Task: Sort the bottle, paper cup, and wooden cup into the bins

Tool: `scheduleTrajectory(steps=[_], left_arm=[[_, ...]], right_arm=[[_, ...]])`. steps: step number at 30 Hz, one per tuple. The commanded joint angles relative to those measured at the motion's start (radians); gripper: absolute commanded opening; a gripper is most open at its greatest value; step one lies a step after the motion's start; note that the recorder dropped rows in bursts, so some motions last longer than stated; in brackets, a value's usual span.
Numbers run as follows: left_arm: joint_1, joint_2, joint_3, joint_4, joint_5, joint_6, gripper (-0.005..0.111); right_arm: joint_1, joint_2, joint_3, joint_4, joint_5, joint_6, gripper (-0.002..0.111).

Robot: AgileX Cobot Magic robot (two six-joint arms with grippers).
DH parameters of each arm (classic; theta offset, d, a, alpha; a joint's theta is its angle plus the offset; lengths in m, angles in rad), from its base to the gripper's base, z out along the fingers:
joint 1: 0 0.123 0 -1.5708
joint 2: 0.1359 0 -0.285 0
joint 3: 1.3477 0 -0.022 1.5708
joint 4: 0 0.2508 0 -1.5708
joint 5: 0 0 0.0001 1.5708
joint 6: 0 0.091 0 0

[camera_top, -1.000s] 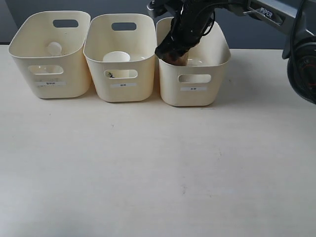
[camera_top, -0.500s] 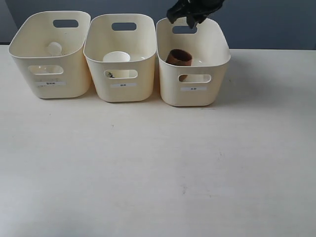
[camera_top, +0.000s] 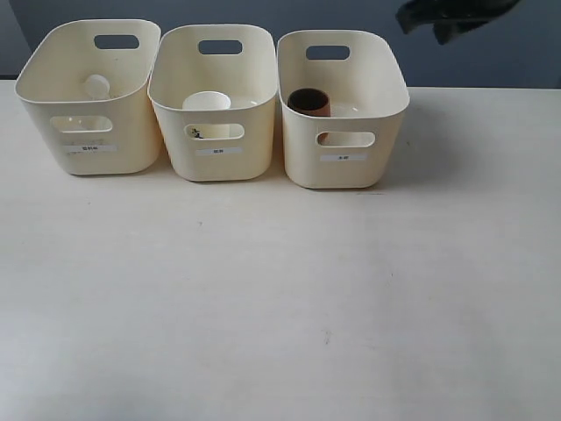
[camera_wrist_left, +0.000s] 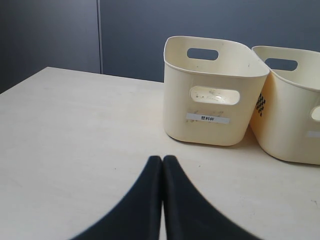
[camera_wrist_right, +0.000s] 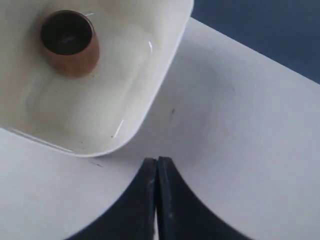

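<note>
Three cream bins stand in a row at the back of the table. The left bin (camera_top: 88,96) holds the bottle, of which only the white cap (camera_top: 96,85) shows. In the middle bin (camera_top: 215,101) stands the paper cup (camera_top: 207,103). The right bin (camera_top: 342,110) holds the upright wooden cup (camera_top: 308,102), also seen from above as the wooden cup (camera_wrist_right: 69,42) inside the bin (camera_wrist_right: 150,90). My right gripper (camera_wrist_right: 156,162) is shut and empty, high at the back right as a dark blur (camera_top: 451,16). My left gripper (camera_wrist_left: 162,160) is shut and empty, low over the table before the left bin (camera_wrist_left: 215,90).
The pale table (camera_top: 280,289) stretches in front of the bins. A dark wall lies behind them. In the left wrist view the middle bin (camera_wrist_left: 295,105) shows beside the left one.
The right gripper let go of the wooden cup inside the right bin, rose, and swung away to the upper right. The cup now stands alone in the bin.
</note>
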Motion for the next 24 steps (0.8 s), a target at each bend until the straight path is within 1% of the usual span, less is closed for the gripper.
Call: scheduleTrajectory(steps=[1, 9, 12, 14, 19, 21, 24], left_arm=[[-0.003, -0.005, -0.004, 0.001, -0.007, -0.001, 0.0], [-0.003, -0.005, -0.004, 0.001, -0.007, -0.001, 0.0], [-0.003, -0.005, -0.004, 0.001, -0.007, -0.001, 0.0], [-0.003, -0.005, -0.004, 0.001, -0.007, -0.001, 0.0], [-0.003, -0.005, -0.004, 0.001, -0.007, -0.001, 0.0], [-0.003, -0.005, -0.004, 0.001, -0.007, -0.001, 0.0], [-0.003, -0.005, -0.004, 0.001, -0.007, -0.001, 0.0]], right_arm=[[-0.05, -0.182, 0.224, 0.004, -0.144, -0.026, -0.001], [-0.076, -0.508, 0.594, 0.009, -0.323, -0.03, -0.001], [-0.076, -0.636, 0.707, 0.071, -0.354, -0.026, -0.001], [-0.076, -0.698, 0.745, 0.104, -0.319, -0.009, -0.001], [-0.076, -0.816, 0.767, 0.238, -0.136, 0.026, -0.001], [-0.076, -0.849, 0.767, 0.259, -0.099, 0.026, -0.001], [-0.076, -0.878, 0.767, 0.287, -0.089, 0.026, -0.001]])
